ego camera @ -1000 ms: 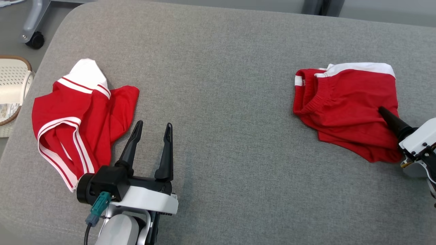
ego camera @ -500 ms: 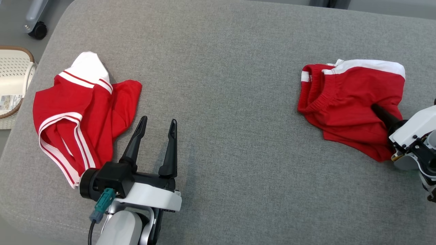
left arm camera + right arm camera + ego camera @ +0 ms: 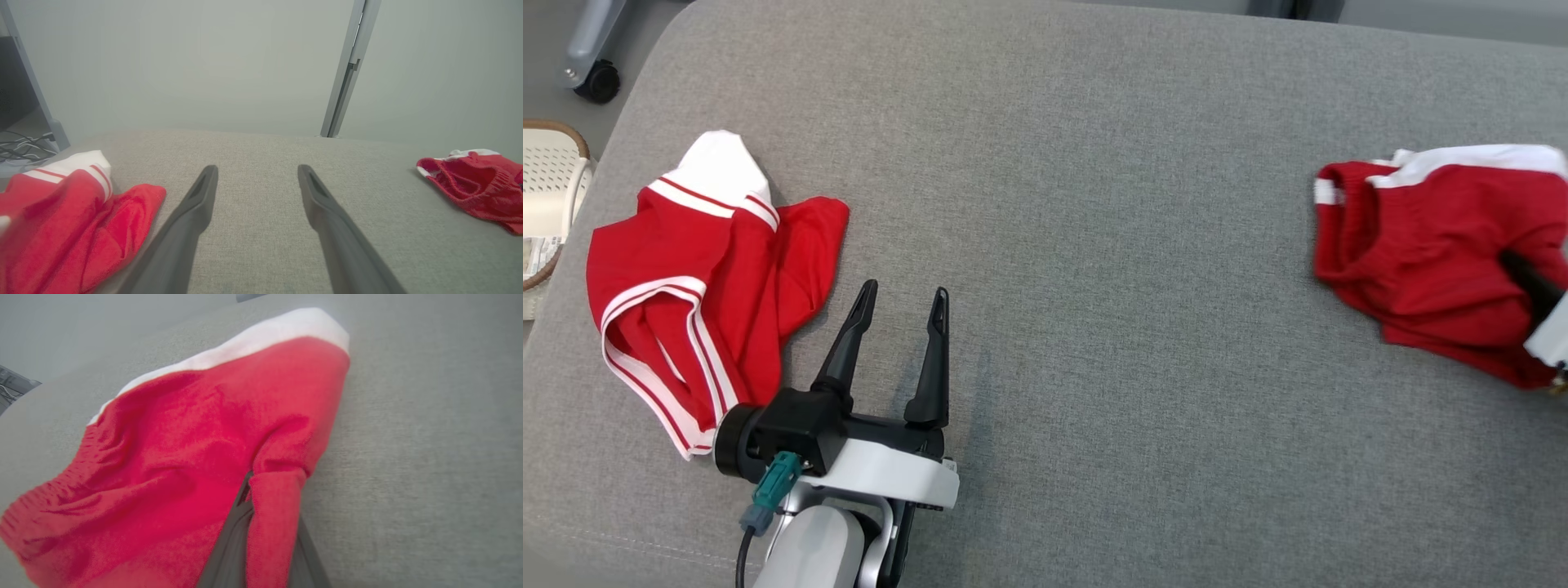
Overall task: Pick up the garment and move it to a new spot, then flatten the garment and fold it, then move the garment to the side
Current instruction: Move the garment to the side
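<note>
The counter [image 3: 1094, 245] is a broad pad covered in grey woven fabric, with a rounded corner at 10 o'clock and a stitched seam along its 7 o'clock edge. Two pieces of clothing lie on it, well apart, with bare grey cloth between them. At 9 o'clock lies the left garment [image 3: 686, 286], red and crumpled, with white-striped trim and a white tip pointing to 12 o'clock. At 3 o'clock the right garment [image 3: 1429, 253] is bunched up, red, its ribbed opening facing 9 o'clock and a white band along its 12 o'clock side.
</note>
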Controlling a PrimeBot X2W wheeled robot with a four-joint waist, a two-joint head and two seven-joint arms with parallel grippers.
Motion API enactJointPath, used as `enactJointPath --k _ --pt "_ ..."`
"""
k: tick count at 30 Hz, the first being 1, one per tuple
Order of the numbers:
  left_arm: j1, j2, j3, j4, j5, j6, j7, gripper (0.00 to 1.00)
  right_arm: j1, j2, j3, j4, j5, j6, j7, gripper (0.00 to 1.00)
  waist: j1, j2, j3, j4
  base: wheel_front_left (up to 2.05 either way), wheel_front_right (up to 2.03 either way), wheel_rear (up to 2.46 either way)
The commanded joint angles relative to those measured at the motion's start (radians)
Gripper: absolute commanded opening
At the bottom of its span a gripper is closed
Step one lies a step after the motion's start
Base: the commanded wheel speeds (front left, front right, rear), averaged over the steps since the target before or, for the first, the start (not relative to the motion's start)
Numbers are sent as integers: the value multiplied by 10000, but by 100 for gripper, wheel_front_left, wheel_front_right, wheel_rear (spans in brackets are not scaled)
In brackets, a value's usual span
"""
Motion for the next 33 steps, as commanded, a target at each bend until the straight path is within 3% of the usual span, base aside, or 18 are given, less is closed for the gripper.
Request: enactJointPath --k 1,5,15,21,33 --pt "-199 37 20 -21 51 31 -6 100 -183 -357 129 120 -183 3 -110 0 0 0 62 -28 0 0 0" --pt "-232 39 34 -40 59 44 -6 100 -433 -1071 533 469 -583 3 -222 0 0 0 229 -86 0 0 0" --pt "-413 37 99 -8 127 2 -6 100 -965 -2157 1286 1677 -1497 1 -471 0 0 0 465 -159 0 0 0" --pt "-470 37 131 -9 183 -29 -6 100 -1501 -2450 1612 2798 -2295 1 -827 0 0 0 606 -193 0 0 0" --pt "-567 37 176 -10 268 -71 -6 100 -2728 -2205 1951 5415 -4035 1 -1772 0 0 0 828 -212 0 0 0"
